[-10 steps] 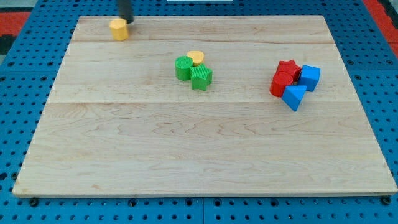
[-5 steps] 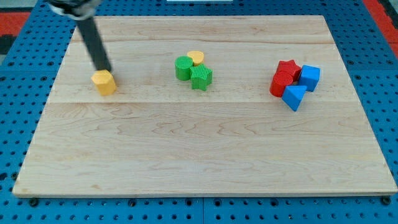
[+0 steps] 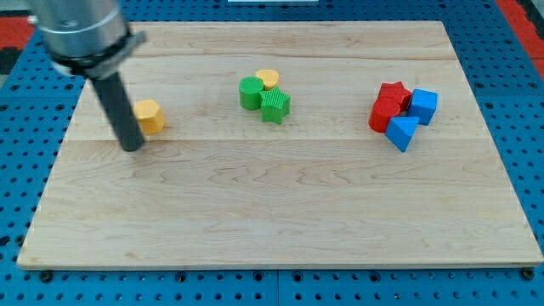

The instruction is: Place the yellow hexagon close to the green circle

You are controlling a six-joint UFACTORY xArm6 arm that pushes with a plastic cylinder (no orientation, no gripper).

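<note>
Item, approach step: my tip (image 3: 132,148), a bare rod tool with nothing to pinch, is sitting just left of the yellow hexagon (image 3: 150,116), which is lying well left of the green circle (image 3: 251,93) on the worktop (image 3: 280,212), likely needing a rightward push.

A single camera looked down at a slant on the wooden board (image 3: 280,212) from beyond its near edge, near enough that the board almost filled the frame. My tip (image 3: 132,146) stood at the view's left, the rod's upper part cropped by the top.
</note>
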